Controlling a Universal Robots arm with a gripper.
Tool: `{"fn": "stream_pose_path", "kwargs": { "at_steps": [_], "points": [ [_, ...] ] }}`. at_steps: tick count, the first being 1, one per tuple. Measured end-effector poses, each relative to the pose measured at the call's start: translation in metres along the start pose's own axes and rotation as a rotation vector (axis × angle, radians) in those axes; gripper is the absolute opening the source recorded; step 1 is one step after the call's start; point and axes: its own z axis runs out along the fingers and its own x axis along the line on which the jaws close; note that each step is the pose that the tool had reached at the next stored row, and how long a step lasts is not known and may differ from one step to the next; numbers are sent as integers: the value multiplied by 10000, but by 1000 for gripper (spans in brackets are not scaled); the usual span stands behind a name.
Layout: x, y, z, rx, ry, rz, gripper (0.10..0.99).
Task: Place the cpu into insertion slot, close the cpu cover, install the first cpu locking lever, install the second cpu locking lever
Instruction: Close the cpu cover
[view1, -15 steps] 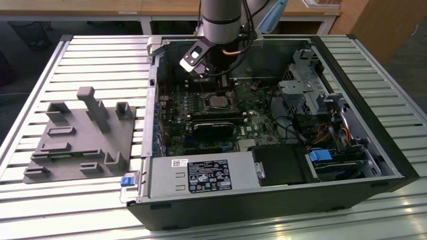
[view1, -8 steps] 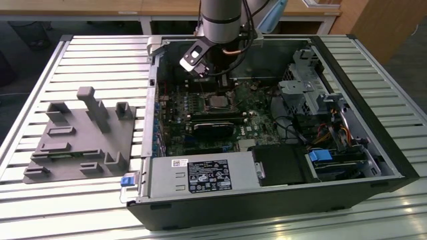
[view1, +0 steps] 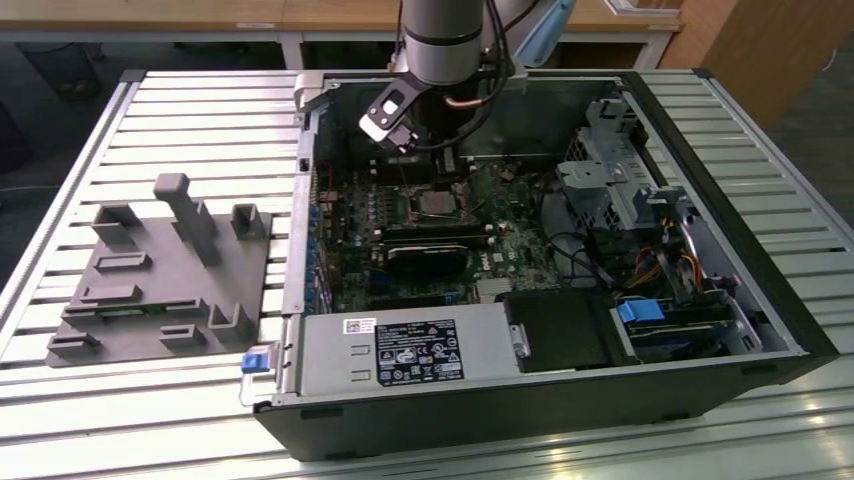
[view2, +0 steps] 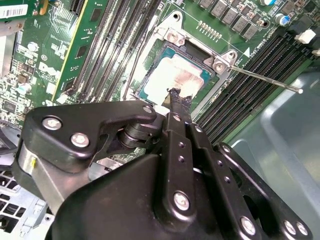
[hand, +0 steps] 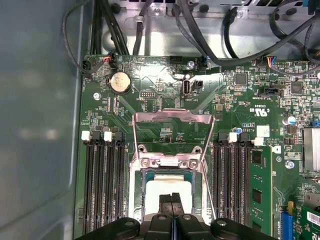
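Silver-tan metal of the cpu (view2: 170, 80) lies flat in the insertion slot (hand: 167, 162) on the green board, inside the open computer case (view1: 787, 330). The gripper (hand: 171, 200) hangs just over the chip, its 2 black fingers pressed together with nothing between them. The cpu cover (hand: 172, 120) is swung open at the slot's edge, and 1 thin lever rod (view2: 265, 80) sticks out unlatched.
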Motion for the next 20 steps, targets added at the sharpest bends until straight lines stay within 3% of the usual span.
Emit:
{"fn": "stream_pose_path", "kwargs": {
  "at_steps": [6,20],
  "points": [
    [0,4,-49,-2,2,0,122],
    [1,20,-244,-2,2,1,122]
  ]
}}
